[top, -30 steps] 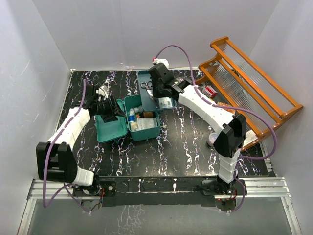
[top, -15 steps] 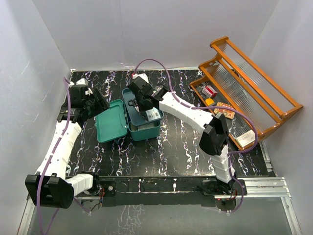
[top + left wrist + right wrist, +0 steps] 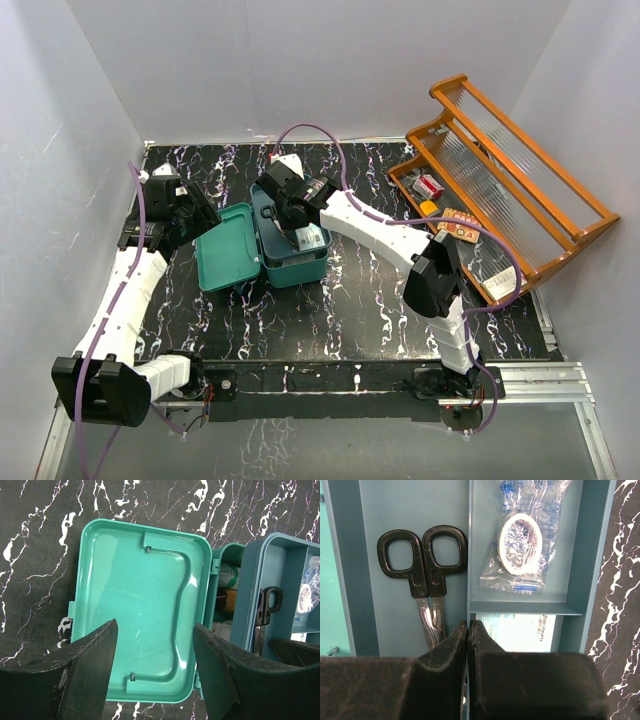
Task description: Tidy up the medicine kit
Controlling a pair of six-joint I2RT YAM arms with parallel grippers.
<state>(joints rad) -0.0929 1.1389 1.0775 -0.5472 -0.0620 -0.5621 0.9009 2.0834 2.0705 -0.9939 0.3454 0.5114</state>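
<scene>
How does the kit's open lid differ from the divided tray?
The lid is light teal-green; the divided tray is duller blue-teal. The lid is undivided and empty; the tray has compartments holding scissors and a packet. The lid lies open on the table; the tray is over the kit's box, the right gripper shut on its divider. Both are rectangular plastic.

You are working on a black marble-patterned tabletop with white veining [image 3: 340,320]. Plain white panel walls [image 3: 250,70] close it in on the left, far and right sides. An orange wooden rack with ribbed clear panels [image 3: 520,190] occupies the far right corner. A silver aluminium rail [image 3: 320,385] runs along the near edge. Lighting is even.
</scene>
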